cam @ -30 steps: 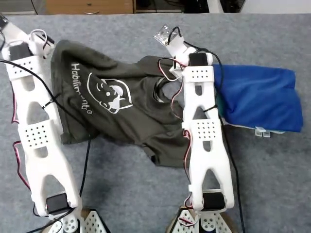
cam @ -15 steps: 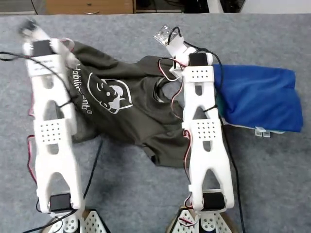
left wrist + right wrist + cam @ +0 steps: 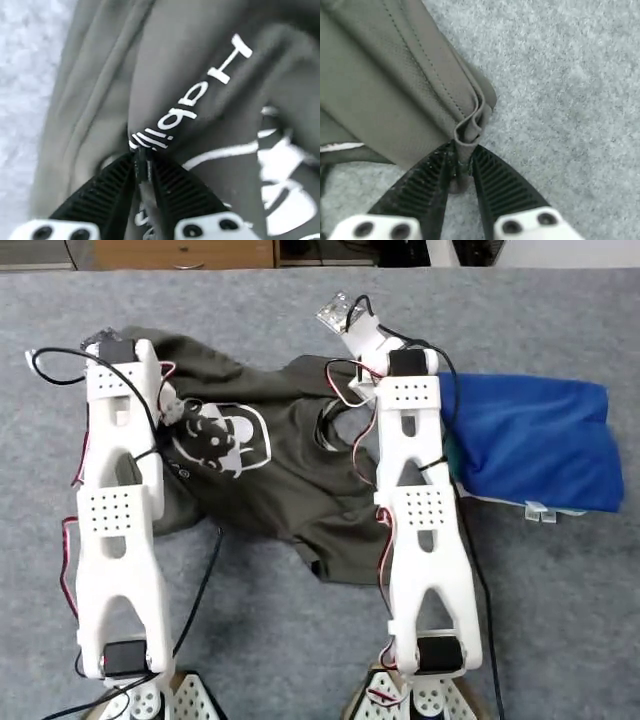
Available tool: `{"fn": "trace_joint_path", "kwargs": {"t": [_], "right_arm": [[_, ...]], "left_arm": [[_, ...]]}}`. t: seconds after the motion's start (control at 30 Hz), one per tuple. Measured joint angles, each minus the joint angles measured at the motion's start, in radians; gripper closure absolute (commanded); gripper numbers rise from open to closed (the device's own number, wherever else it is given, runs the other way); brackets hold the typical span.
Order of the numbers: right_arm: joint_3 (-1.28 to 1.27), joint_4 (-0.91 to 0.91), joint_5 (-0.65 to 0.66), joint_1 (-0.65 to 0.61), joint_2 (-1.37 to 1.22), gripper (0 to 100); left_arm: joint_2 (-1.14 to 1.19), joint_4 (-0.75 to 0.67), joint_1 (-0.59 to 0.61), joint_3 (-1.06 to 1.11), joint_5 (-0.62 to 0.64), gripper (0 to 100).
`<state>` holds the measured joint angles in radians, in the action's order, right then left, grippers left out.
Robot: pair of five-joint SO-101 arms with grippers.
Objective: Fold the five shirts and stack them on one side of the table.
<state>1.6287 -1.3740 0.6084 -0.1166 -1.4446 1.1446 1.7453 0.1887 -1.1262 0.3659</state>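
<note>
A dark olive shirt [image 3: 285, 475] with a white print lies spread and rumpled between the two arms. My left gripper [image 3: 172, 410] sits over its printed chest, shut on a pinched fold of the shirt [image 3: 165, 80] beside the white lettering [image 3: 141, 156]. At the shirt's far edge near the collar, my right gripper [image 3: 352, 388] is shut on a doubled hem [image 3: 463, 150] of the olive shirt [image 3: 375, 85], just above the grey cloth. A folded blue shirt [image 3: 540, 440] lies at the right on top of other folded pieces.
Grey felt-like cloth [image 3: 560, 620] covers the table. A wooden drawer unit [image 3: 185, 252] stands beyond the far edge. Both arm bases sit at the near edge, with cables trailing beside them. Open cloth lies at the front right and far left.
My left arm has swung right from the table's left edge, and its gripper has come down and closed on the shirt by the print. The right arm has stayed put.
</note>
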Motion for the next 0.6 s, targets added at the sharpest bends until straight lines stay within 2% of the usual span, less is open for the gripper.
{"fn": "trace_joint_path", "kwargs": {"t": [0.23,0.5,0.6], "right_arm": [[0.000,0.009,0.000,0.000,0.000,99.7],[0.000,0.011,0.025,0.000,0.000,99.7],[0.000,0.011,0.029,0.000,-0.015,99.7]], "left_arm": [[-0.287,-0.040,0.003,0.520,-0.061,98],[-0.664,-0.322,0.005,1.111,-0.110,98],[-0.786,-0.347,0.023,1.217,-0.110,98]]}}
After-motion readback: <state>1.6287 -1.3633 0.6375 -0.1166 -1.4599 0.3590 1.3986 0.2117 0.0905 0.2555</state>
